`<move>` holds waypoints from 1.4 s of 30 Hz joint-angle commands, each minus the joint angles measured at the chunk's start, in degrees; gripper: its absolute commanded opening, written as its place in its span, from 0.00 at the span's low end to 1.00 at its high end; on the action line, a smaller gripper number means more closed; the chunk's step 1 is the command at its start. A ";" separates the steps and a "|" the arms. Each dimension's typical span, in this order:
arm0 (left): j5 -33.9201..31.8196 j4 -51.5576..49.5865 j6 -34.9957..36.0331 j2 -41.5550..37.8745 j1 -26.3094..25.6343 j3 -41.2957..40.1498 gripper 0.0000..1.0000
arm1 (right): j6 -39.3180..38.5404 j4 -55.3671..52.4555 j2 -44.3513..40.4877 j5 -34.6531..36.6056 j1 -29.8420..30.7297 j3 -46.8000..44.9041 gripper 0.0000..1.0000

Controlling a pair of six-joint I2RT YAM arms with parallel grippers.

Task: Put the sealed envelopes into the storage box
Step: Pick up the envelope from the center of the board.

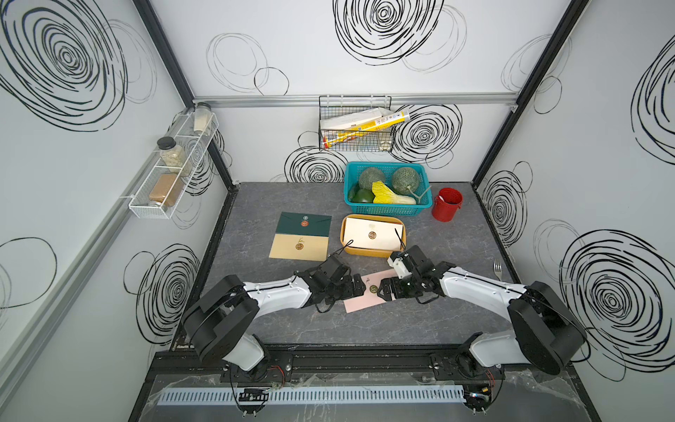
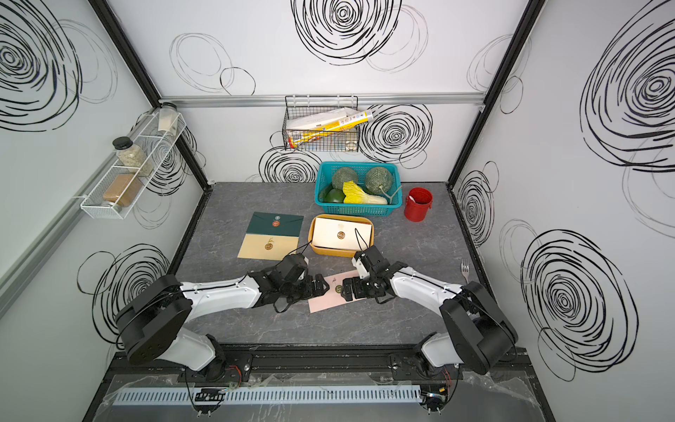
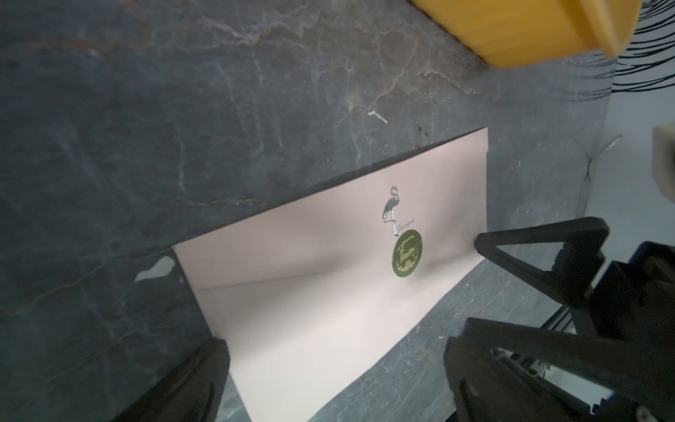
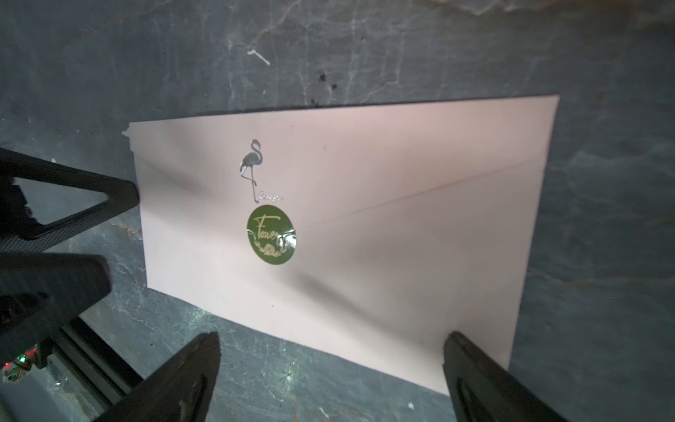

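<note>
**Both grippers over the pink envelope**

In both top views, a pink envelope (image 1: 359, 301) (image 2: 325, 301) lies flat on the grey table (image 1: 456, 237), just below the middle of the frame, with its green round seal facing up. The left gripper (image 1: 357, 286) and right gripper (image 1: 384, 289) face each other over it, each with its fingers spread wide apart and gripping nothing. I cannot tell whether the tips touch the paper.

Above, mid-frame, the yellow tub (image 1: 365, 251) holds a cream envelope (image 1: 369, 234) on top. Left of the tub, a green envelope (image 1: 303, 223) and a tan envelope (image 1: 299, 247) lie edge to edge.
</note>
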 commanded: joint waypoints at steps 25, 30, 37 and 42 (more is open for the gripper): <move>1.14 -4.24 4.91 6.62 0.74 -0.64 0.99 | 3.75 6.37 3.19 -3.27 0.59 -4.94 1.00; 0.10 -6.08 6.89 7.17 0.74 0.32 0.99 | 5.67 8.67 1.44 -3.70 0.58 -5.63 1.00; -0.43 -8.07 8.00 9.33 -0.04 4.12 0.99 | 6.65 13.32 3.04 -8.60 0.64 -7.32 0.99; -3.09 -9.94 8.41 11.00 -0.78 4.75 0.99 | 6.99 16.04 1.41 -12.89 0.68 -8.68 0.95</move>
